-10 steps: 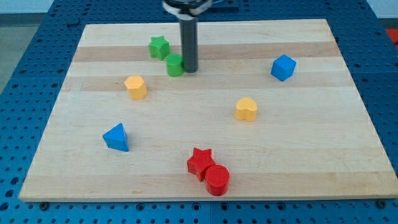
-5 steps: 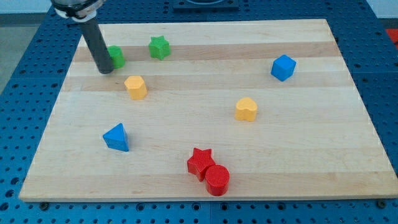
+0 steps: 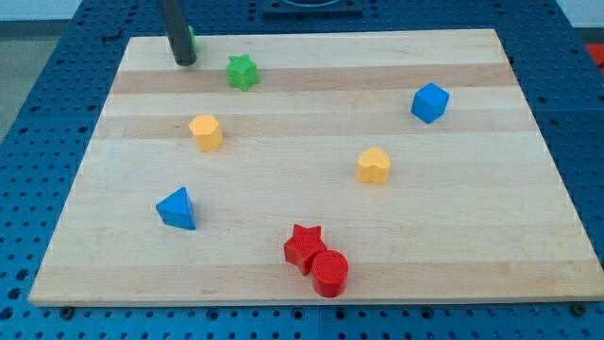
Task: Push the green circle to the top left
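Note:
The green circle (image 3: pixel 192 41) sits at the board's top left edge, mostly hidden behind my rod, only a sliver showing at the rod's right side. My tip (image 3: pixel 184 62) rests on the board just in front of the circle, touching or nearly touching it. The green star (image 3: pixel 242 72) lies to the right of my tip and a little lower in the view.
A yellow block (image 3: pixel 206 132) lies left of centre and a yellow heart (image 3: pixel 374 165) right of centre. A blue cube (image 3: pixel 429 102) is at the right, a blue triangle (image 3: pixel 176 209) at lower left. A red star (image 3: pixel 304 247) touches a red circle (image 3: pixel 329 273) at the bottom.
The green circle has been pushed from beside the green star up to the board's top left edge. My tip moved left, then up to the top left with it.

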